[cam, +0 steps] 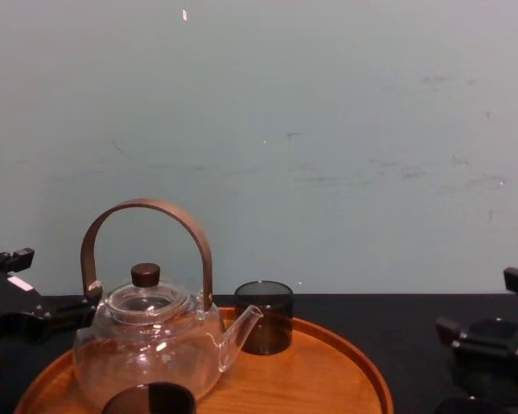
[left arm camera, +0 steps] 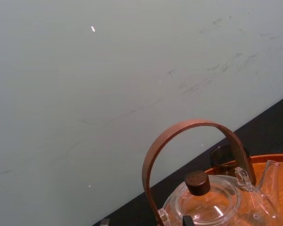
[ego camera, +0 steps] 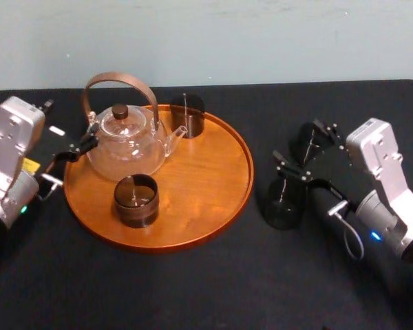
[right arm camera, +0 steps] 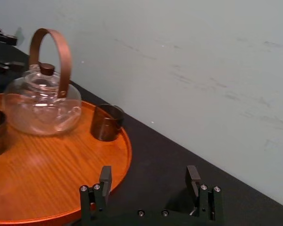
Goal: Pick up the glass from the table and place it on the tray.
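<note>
Jaws wide and empty just above the glass [ego camera: 283, 203] standing right of the tray [ego camera: 206, 179], the right gripper [right arm camera: 148, 181] could clip its rim descending and topple it; the left gripper [ego camera: 79, 150] idles left of the tray

Four dark glasses [ego camera: 136, 199] [ego camera: 187, 115] [ego camera: 284, 203], one glass teapot [ego camera: 127, 144], one wooden tray [ego camera: 199, 179], one table [ego camera: 193, 289].

A pale grey-green wall [cam: 328, 129] rises straight behind the far edge of the black table [ego camera: 193, 292], evenly lit, marked with faint dark scuffs [left arm camera: 203, 82] and small bright specks [cam: 185, 14].
</note>
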`<act>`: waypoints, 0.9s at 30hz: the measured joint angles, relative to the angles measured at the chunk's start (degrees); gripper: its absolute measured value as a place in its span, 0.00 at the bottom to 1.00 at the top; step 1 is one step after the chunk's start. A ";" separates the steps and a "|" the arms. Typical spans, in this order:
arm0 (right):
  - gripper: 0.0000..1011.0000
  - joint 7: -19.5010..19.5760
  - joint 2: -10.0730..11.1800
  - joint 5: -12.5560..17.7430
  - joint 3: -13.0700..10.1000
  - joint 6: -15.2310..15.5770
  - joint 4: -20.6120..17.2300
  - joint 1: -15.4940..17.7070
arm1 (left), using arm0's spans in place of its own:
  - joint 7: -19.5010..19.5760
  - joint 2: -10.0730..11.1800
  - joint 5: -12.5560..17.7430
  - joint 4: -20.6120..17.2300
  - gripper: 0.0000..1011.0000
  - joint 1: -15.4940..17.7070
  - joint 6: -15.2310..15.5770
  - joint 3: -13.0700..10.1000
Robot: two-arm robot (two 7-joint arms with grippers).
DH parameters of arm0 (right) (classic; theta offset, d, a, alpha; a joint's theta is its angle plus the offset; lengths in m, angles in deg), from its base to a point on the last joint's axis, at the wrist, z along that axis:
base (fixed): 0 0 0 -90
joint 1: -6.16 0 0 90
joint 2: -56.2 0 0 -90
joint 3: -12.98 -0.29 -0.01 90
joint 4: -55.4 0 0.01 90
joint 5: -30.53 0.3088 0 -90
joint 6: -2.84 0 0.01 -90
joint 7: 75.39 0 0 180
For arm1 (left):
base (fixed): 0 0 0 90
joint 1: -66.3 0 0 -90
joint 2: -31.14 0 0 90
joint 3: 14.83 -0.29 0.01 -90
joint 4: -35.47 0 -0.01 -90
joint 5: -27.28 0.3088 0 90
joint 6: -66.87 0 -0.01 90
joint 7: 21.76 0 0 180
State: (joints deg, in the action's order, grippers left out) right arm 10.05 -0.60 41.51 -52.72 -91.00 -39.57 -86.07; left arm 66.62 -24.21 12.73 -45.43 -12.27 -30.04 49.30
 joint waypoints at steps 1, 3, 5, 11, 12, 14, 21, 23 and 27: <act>0.99 -0.18 -0.15 -0.10 0.02 0.03 -0.33 0.43 | 0.00 0.00 0.00 0.00 0.99 0.00 0.00 0.00; 0.99 -0.41 -0.29 -0.16 0.05 0.04 -0.60 0.83 | 0.00 0.00 0.00 0.00 0.99 0.00 0.00 0.00; 0.99 -0.81 -0.64 -0.34 0.12 0.10 -1.22 1.83 | 0.00 0.00 0.00 0.00 0.99 0.00 0.00 0.00; 0.99 -1.21 -0.97 -0.40 -0.17 0.70 -2.85 3.98 | 0.00 0.00 0.00 0.00 0.99 0.00 0.00 0.00; 0.99 -1.29 -0.99 -0.32 -0.27 0.77 -3.14 4.34 | 0.00 0.00 0.00 0.00 0.99 0.00 0.00 0.00; 0.99 -1.64 -0.95 0.00 -0.66 0.94 -4.17 5.47 | 0.00 0.00 0.00 0.00 0.99 0.00 0.00 0.00; 0.99 -2.50 -1.02 0.30 -1.42 1.49 -6.04 8.03 | 0.00 0.00 0.00 0.00 0.99 0.00 0.00 0.00; 0.99 -2.77 -1.23 0.37 -1.73 1.75 -6.24 8.65 | 0.00 0.00 0.00 0.00 0.99 0.00 0.00 0.00; 0.99 -2.93 -1.67 0.48 -2.34 2.05 -6.29 9.49 | 0.00 0.00 0.00 0.00 0.99 0.00 0.00 0.00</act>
State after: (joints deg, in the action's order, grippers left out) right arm 7.12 -2.27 41.99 -55.06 -88.95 -45.87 -76.58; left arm 66.62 -24.21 12.73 -45.43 -12.27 -30.04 49.30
